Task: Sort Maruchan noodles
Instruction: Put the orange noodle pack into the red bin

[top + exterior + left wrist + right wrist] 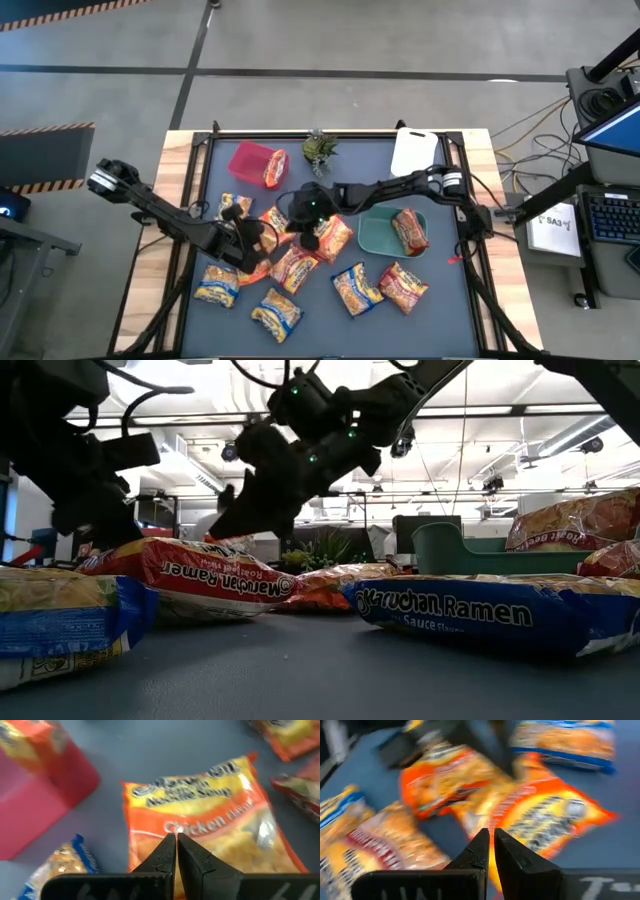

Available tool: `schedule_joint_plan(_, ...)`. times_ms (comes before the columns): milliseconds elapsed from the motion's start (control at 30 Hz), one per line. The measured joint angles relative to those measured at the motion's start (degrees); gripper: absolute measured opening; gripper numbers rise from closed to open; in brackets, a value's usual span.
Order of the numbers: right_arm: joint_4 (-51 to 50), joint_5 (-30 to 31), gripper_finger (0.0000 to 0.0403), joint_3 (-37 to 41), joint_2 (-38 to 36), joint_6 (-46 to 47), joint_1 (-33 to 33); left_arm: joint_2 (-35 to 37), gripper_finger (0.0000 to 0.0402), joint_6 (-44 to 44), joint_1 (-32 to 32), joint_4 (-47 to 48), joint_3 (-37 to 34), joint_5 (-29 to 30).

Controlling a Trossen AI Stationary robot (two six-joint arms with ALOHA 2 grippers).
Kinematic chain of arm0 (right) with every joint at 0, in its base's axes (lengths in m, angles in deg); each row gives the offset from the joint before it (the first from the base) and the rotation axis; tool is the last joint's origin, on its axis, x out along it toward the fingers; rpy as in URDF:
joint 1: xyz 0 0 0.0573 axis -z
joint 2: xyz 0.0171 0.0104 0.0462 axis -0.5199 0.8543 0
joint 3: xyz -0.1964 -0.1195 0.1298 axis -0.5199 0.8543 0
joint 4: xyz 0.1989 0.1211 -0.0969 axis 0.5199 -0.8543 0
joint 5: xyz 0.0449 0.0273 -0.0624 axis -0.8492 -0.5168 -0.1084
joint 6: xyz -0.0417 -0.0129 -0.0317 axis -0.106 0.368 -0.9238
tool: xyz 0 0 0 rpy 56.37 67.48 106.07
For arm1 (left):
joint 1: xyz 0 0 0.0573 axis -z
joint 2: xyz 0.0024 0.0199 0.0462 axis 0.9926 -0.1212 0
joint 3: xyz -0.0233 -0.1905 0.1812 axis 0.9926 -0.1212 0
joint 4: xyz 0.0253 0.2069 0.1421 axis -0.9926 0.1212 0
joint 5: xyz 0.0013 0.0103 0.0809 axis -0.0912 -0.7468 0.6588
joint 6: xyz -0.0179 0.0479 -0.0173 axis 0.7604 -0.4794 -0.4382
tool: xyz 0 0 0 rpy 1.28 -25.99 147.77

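Right gripper (489, 836) moves shut, empty, over orange packet (535, 815) at table centre. Left gripper (176, 840) shut, empty, over orange packet (200, 820) at nine o'clock. Green bin (378, 232) at three o'clock; red bin (250, 160) at eleven.

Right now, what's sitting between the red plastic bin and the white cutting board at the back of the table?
In the high view, only the small green plant stands between the red plastic bin and the white cutting board; no noodle packets lie there.
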Motion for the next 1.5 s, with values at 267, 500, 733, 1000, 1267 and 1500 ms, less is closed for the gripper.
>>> schedule_joint_plan(267,-0.9,-0.79,0.0052,0.02,-0.22,12.34,3.47,0.0,0.0,0.51,0.13,-0.05,-1.11,-3.33)
schedule_joint_plan(500,-3.16,-1.36,0.0164,0.04,-0.22,18.14,4.93,0.04,0.0,1.49,0.13,-0.39,-1.53,-3.55)
schedule_joint_plan(733,-2.82,-1.39,0.0267,0.04,-0.22,18.35,4.82,0.37,0.0,3.05,0.18,-0.47,-1.67,-4.23)
schedule_joint_plan(1000,-2.45,-1.36,0.031,0.07,-0.22,17.78,4.84,1.27,0.0,-1.2,0.28,-0.05,1.86,-9.01)
schedule_joint_plan(1267,-0.51,-1.36,0.0302,0.07,1.4,19.38,4.54,-0.25,0.0,3.09,0.56,-1.04,-1.26,-10.86)
schedule_joint_plan(1500,2.03,-1.39,0.0309,0.13,4.31,22.35,4.81,-1.46,0.0,5.46,0.77,-5.0,-4.46,-10.41)
